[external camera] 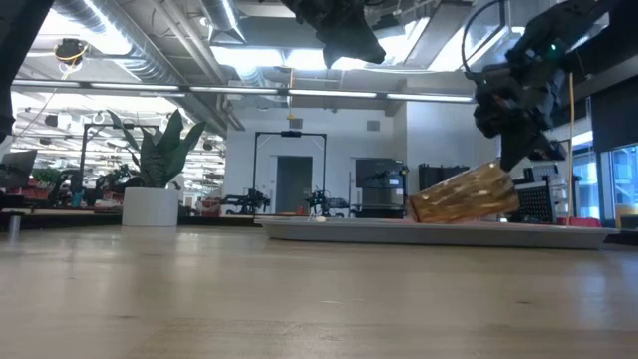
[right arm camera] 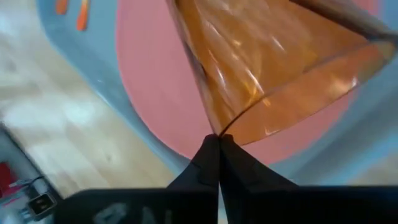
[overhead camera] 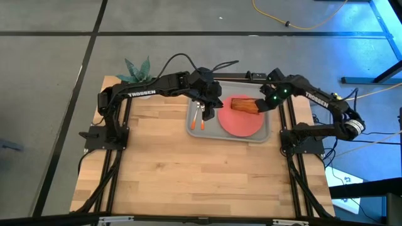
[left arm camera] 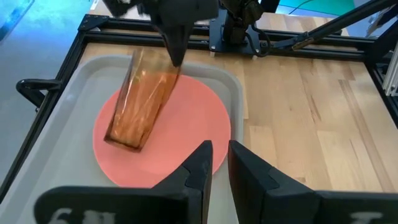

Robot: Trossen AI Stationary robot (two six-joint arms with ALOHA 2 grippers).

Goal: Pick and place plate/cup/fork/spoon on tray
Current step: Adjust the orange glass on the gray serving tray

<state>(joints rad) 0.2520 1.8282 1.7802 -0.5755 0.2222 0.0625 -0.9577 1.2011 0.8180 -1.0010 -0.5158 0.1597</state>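
Nearly done, by the look of it. Plate [overhead camera: 242, 120] already on the tray [overhead camera: 264, 135], right of the fork [overhead camera: 196, 117] and spoon [overhead camera: 205, 119], which lie side by side on the tray's left part; which is which cannot be told from above.

Cup [overhead camera: 245, 105] tipped on its side over the plate, lower edge on or just above it, rim end raised toward the right gripper [right arm camera: 218, 138]. Pinched at the rim by that gripper: fingers closed to a thin line on the cup wall, amber body spreading out just ahead of the tips. From table height, cup [external camera: 466, 194] slanted, low end near the tray, high end under the right gripper [external camera: 518, 150].

Left gripper [left arm camera: 219, 163] hanging above the near edge of the plate [left arm camera: 193, 118], fingers parted by a narrow gap, nothing between them; cup [left arm camera: 142, 102] just ahead of its tips, fork and spoon just beside it in the overhead view.

Left to do, as judged: stand the cup upright on the tray or plate and let go; then both arms clear.

Writing: "TROSSEN" in white on the left arm [overhead camera: 141, 94] and again on the right arm [overhead camera: 317, 98]. White marks on both wrist housings, too cropped to read.
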